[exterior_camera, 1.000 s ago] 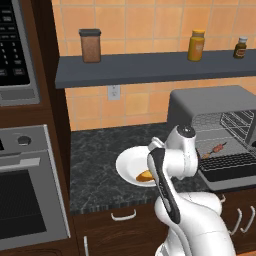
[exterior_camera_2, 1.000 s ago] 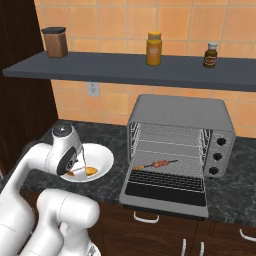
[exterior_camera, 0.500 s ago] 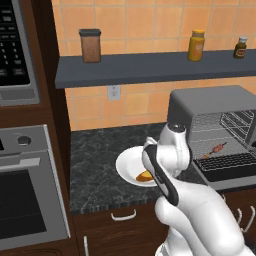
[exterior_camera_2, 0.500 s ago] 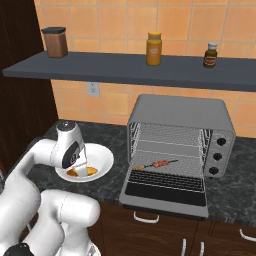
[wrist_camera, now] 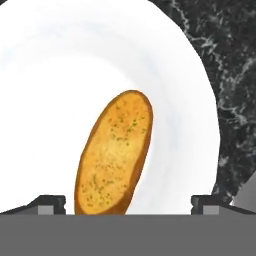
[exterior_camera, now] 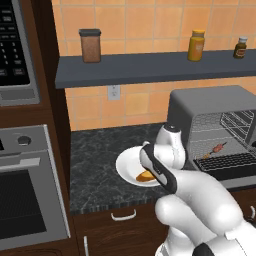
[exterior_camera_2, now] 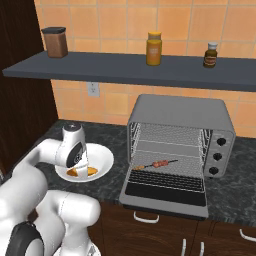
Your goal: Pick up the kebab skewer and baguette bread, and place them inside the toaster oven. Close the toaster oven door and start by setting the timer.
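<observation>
One item is already in: thin kebab skewer (exterior_camera_2: 156,164) w/ reddish-brown chunks lies flat on the wire rack of the grey, round-cornered toaster oven (exterior_camera_2: 182,114). Its grey-framed dark glass door (exterior_camera_2: 165,189) hangs fully down, flat like a shelf, so the opening is free for the second item.

Stubby golden baguette bread (wrist_camera: 115,155) sits on the round white plate (wrist_camera: 45,75), on the dark speckled stone counter (exterior_camera: 95,165) left of the oven. Crust looks matte, grainy, flecked w/ green herb bits; oval shape, rounded ends, rigid enough to pinch across its narrow width.

Two-finger gripper (wrist_camera: 127,205) hangs directly over the plate, pointing down. Its fingertips (wrist_camera: 47,204) are spread wide, one each side of the loaf's near end, nothing between them but bread below; contact can't be told from the hand view. Straddling the short axis makes sense: the long axis wouldn't fit btwn the fingers. Plate is smooth and glossy, so the loaf may slide if nudged off-centre.
</observation>
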Controlling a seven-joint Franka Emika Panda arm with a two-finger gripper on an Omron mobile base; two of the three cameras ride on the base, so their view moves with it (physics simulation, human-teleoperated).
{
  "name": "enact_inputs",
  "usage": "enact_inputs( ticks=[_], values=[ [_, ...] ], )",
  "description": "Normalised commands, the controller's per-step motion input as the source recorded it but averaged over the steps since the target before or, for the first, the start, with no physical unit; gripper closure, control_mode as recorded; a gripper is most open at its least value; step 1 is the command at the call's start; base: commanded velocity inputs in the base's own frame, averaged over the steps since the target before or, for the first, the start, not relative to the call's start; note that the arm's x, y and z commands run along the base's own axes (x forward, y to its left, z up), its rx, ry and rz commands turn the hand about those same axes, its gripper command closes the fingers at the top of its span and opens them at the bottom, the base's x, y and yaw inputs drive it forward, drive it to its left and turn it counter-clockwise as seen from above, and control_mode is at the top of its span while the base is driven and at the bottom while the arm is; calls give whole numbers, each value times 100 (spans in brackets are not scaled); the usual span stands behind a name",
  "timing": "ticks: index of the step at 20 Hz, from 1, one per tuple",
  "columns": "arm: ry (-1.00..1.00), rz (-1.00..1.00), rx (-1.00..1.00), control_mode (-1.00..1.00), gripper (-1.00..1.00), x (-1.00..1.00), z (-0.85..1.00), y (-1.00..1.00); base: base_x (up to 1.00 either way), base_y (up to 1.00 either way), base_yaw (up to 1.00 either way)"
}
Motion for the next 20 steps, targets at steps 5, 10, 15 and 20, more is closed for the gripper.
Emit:
enact_inputs(
  ticks=[5, 10, 15, 20],
  values=[
    [4, 1, 0, -100, -100, 12, -24, 14, 0, 0, 0],
    [3, 0, 0, -100, -100, 11, -32, 13, 0, 0, 0],
    [2, 0, 0, -100, -100, 13, -33, 5, 0, 0, 0],
    [0, 0, 0, -100, -100, 9, -19, 3, 0, 0, 0]
  ],
)
